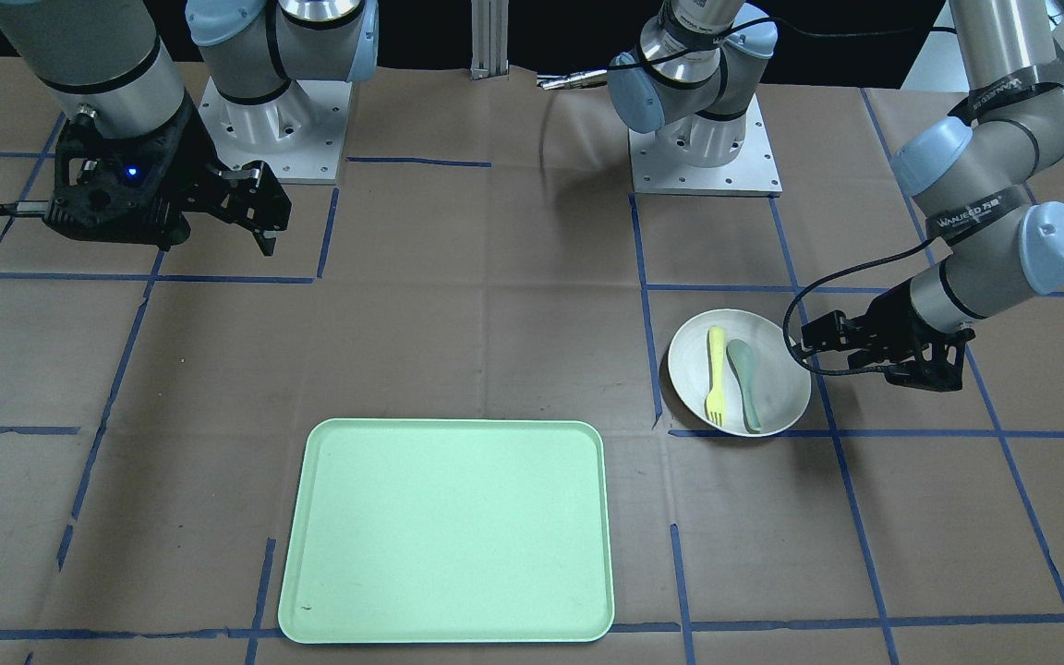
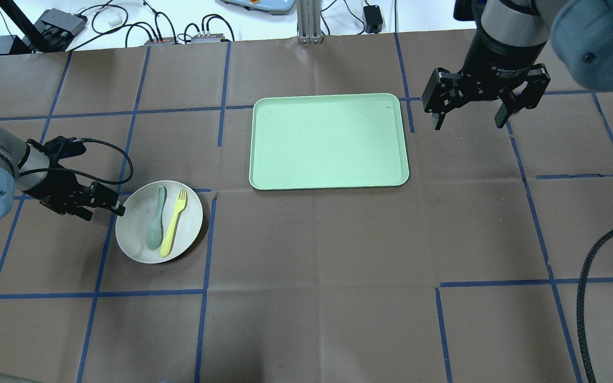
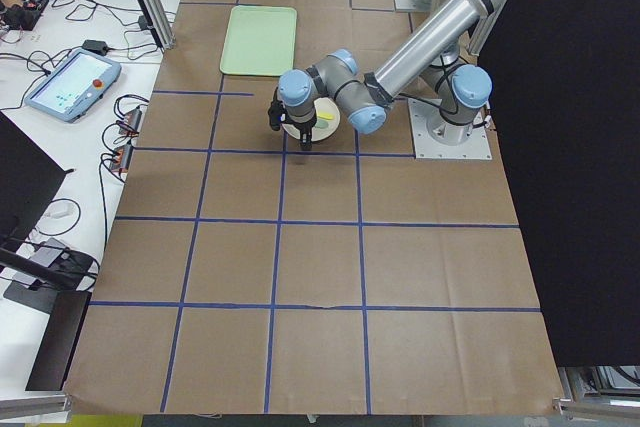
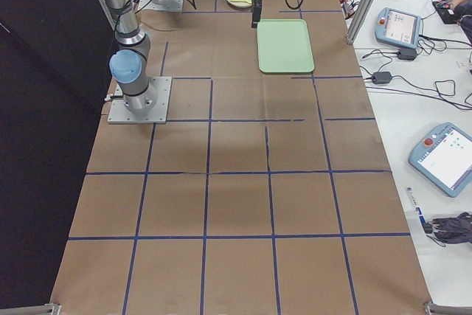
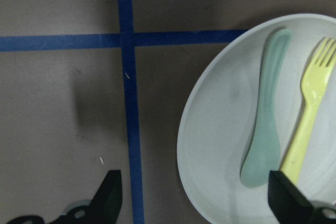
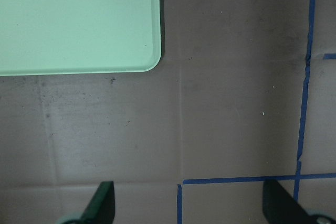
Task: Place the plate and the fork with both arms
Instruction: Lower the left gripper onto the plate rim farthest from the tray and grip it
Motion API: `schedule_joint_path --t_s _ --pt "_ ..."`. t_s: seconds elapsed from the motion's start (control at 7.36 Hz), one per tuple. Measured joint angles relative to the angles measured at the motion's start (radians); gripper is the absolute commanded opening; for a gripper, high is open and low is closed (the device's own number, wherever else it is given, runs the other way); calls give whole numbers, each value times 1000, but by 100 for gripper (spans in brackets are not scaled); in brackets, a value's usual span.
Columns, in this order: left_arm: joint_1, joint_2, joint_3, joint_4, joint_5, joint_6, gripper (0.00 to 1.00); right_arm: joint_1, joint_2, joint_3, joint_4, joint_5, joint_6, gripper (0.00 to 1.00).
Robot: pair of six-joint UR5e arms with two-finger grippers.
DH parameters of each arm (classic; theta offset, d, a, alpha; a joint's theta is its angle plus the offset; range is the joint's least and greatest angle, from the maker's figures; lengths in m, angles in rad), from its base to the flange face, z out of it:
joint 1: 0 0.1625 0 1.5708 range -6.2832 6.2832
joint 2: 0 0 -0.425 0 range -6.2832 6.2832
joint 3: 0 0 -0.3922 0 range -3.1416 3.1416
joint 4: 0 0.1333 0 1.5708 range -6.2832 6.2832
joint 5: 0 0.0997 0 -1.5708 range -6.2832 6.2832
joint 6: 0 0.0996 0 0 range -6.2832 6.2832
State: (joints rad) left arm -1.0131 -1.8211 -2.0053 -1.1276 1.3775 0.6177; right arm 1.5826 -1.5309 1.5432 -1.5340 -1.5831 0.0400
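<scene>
The off-white plate (image 2: 133, 226) sits on the table at my left; it also shows in the front view (image 1: 781, 379). The pale-yellow fork (image 2: 172, 223) lies in it beside a grey-green spoon (image 2: 155, 223). My left gripper (image 2: 115, 205) is open and low at the plate's outer edge. In the left wrist view the plate's rim (image 5: 184, 129) runs between the two fingers, with the fork (image 5: 310, 119) to the right. My right gripper (image 2: 466, 119) is open and empty, above bare table beside the tray's corner.
The mint-green tray (image 2: 330, 141) lies in the middle of the far side of the table, with nothing on it. Its corner shows in the right wrist view (image 6: 73, 19). Blue tape lines cross the brown table cover. Cables and control boxes lie beyond the far edge.
</scene>
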Motion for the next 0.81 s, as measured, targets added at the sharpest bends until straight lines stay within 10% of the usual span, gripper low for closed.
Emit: schedule_joint_path --t_s 0.27,0.54,0.81 --pt "7 -41 -9 32 -30 38 92 0 0 0 0 0 0 100" --pt "7 -60 -10 61 -33 54 51 0 0 0 0 0 0 100" --pt "6 -62 -10 66 -32 53 38 -1 0 0 0 0 0 100"
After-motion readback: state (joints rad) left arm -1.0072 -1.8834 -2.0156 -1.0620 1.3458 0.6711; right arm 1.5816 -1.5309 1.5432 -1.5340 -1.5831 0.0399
